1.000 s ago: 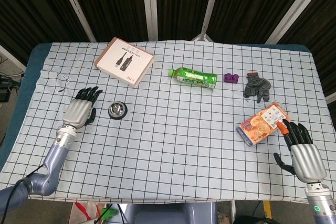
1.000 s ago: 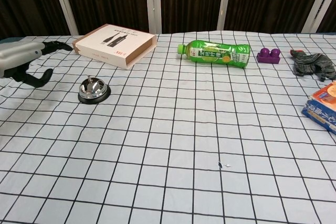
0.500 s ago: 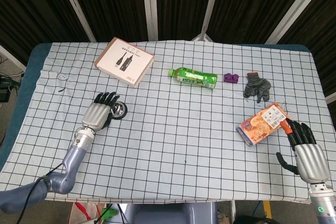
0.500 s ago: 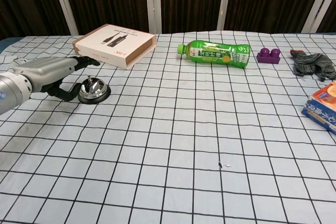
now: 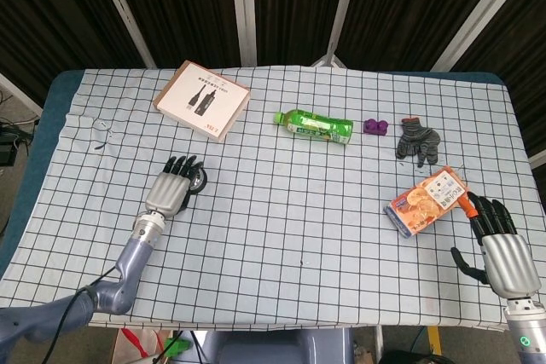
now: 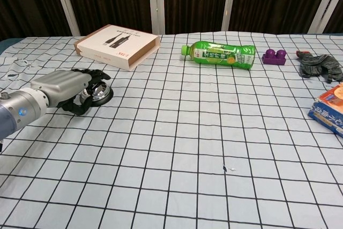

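At left-centre of the head view, your left hand [image 5: 171, 189] is down low, spread, holding nothing, at the bell [image 5: 198, 180]; be centring before pressing

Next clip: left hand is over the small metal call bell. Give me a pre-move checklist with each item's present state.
1. Left hand is over the small chrome call bell on its black base: ok, fingers reach above it.
2. Bell stands upright on the checked tablecloth: ok.
3. Fingers actually pressing the bell's button: cannot tell, the hand hides it.
4. Space around the bell: ok, the flat white cardboard box lies apart from it.
5. Right hand holds nothing: ok, fingers spread beside the orange snack box, not gripping it.
6. Green plastic bottle lies on its side, away from both hands: ok.
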{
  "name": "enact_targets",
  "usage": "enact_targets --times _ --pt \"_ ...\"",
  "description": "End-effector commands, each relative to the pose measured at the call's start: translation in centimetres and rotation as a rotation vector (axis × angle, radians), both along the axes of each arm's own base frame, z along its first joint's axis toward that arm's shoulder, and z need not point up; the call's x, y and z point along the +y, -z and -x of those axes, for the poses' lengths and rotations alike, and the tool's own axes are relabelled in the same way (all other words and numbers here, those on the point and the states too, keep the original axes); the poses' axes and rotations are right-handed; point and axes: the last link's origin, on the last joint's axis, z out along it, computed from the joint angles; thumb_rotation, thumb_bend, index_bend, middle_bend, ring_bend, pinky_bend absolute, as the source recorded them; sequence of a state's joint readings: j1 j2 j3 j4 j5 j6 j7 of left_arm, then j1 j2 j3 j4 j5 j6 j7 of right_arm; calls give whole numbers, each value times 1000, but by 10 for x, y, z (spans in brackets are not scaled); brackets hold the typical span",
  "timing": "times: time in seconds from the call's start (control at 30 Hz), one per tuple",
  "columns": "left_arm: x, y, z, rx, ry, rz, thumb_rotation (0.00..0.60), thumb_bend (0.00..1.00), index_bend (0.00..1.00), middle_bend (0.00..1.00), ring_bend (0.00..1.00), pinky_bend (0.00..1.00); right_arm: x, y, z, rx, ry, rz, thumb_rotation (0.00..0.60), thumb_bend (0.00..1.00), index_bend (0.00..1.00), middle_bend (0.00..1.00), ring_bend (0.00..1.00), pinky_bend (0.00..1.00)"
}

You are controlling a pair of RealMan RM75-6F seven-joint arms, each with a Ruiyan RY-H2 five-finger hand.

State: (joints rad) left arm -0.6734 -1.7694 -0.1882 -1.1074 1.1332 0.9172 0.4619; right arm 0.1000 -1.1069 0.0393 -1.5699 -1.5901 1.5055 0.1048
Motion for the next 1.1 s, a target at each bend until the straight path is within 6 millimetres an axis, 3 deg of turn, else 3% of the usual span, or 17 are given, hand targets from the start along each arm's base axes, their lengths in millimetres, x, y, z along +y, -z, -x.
enact_targets --times 0.03,0.17,0.27,0.43,0.57,0.8,1.1 --pt "0 0 0 6 4 -6 600 876 0 0 0 0 0 -1 0 -2 -1 2 600 388 79 0 0 0" --pt "-2 -7 -4 -2 30 -29 600 876 0 0 0 0 1 -2 0 -6 -1 8 600 388 79 0 0 0" --pt "-7 -23 -20 -30 90 -77 600 876 0 0 0 0 1 -2 0 -7 -2 8 600 388 78 0 0 0" --pt "-31 -70 -52 -136 191 -190 600 876 0 0 0 0 1 -1 -1 -3 -9 6 600 388 79 0 0 0" --pt "-69 -119 -60 -164 210 -273 600 874 0 0 0 0 2 1 -3 3 -14 0 600 388 79 0 0 1" --pt "-136 -180 -40 -127 47 -320 600 869 0 0 0 0 3 2 -5 6 -17 0 600 387 78 0 0 0" --pt "-195 -221 16 -130 -75 -352 600 870 0 0 0 0 4 3 -6 16 -11 4 600 388 78 0 0 0"
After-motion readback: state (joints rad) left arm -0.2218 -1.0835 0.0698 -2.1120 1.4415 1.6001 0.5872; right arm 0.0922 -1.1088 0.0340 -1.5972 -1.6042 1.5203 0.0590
